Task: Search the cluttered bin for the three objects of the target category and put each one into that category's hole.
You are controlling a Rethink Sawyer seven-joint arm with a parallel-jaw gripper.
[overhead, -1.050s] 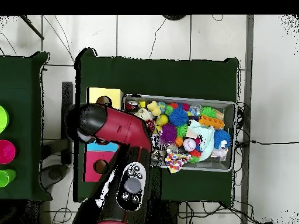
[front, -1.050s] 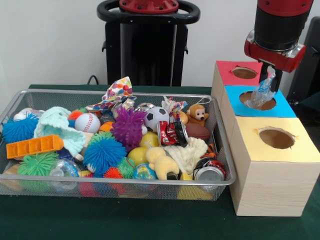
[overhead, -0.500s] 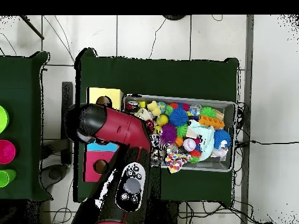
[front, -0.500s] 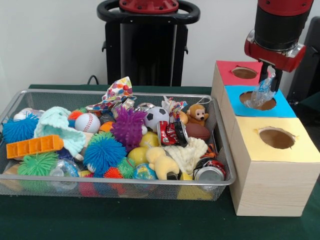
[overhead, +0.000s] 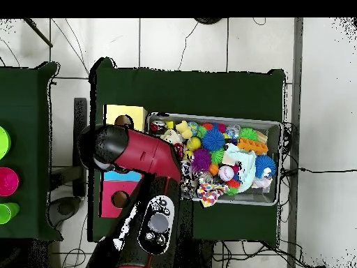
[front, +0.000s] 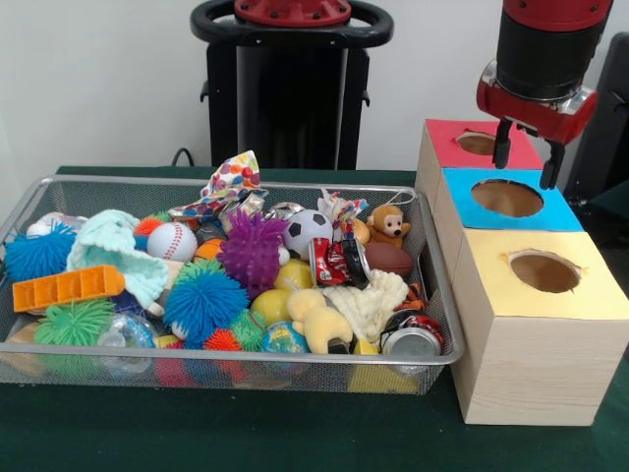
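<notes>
Pincer (front: 527, 165) hangs spread and empty over the blue box's hole (front: 507, 198); wire bin (front: 295, 376) beside it — packed with toys.

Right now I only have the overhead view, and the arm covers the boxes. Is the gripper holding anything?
Observer: No. In the front view the gripper is open and empty, with its fingers apart.
Operator: Which box is it over?
Observer: Its tips show where the red box meets the blue box, raised clear of both lids.
Operator: Is anything stuck in the blue hole?
Observer: Nothing sticks up above the rim of the blue box's hole. I cannot see down to its bottom.
</notes>
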